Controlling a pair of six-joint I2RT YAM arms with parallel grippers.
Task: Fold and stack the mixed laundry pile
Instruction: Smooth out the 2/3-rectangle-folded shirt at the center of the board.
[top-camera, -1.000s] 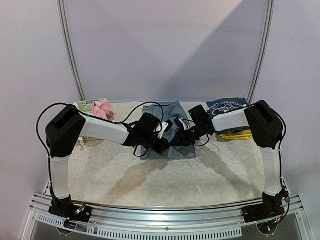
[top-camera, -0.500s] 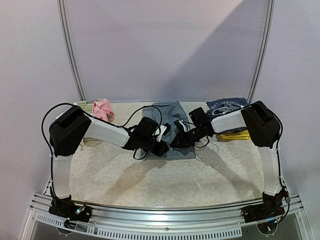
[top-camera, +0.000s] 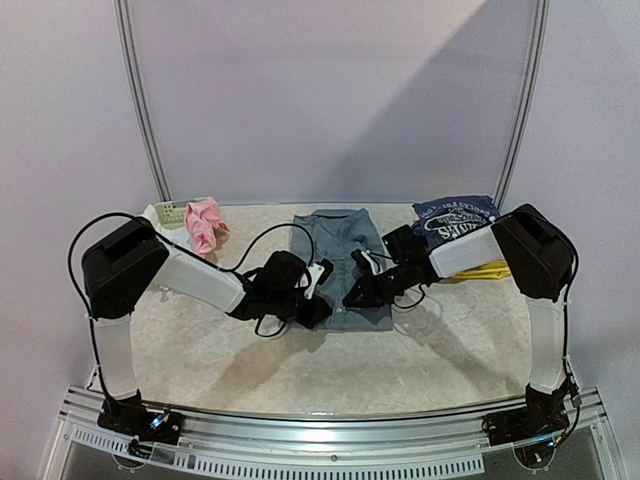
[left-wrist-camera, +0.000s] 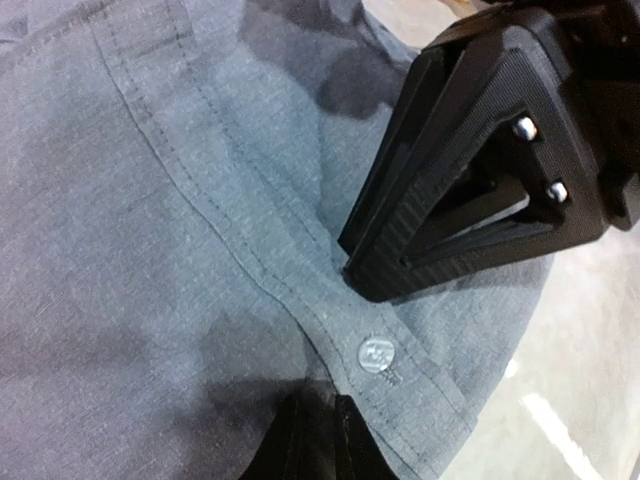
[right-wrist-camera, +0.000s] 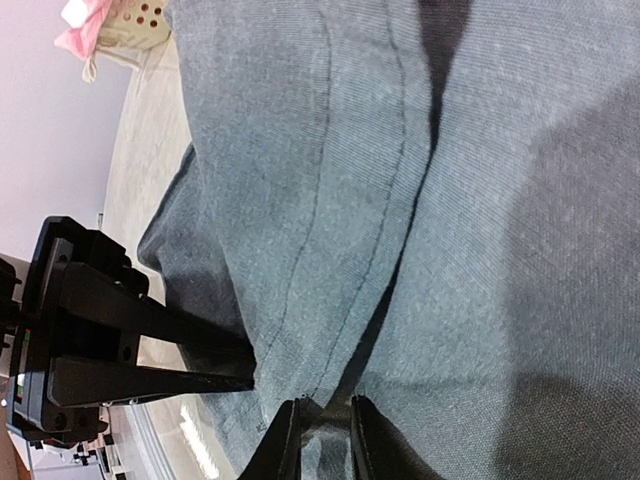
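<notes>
Where the grey garment (top-camera: 345, 240) lies spread flat at the centre of the surface (top-camera: 430, 350), the left fingers (left-wrist-camera: 300, 448) and the right fingers (right-wrist-camera: 283, 450) are each closed on its near hem. The navy printed tee (top-camera: 455, 217) lies at the back right.

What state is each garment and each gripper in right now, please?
Grey woven shirt: lying flat, near edge pinched by both grippers.
Left gripper: shut on the grey woven shirt.
Right gripper: shut on the grey woven shirt.
Navy printed tee: folded, far right.
Pink cloth: crumpled, at the pale-green lattice basket.
</notes>
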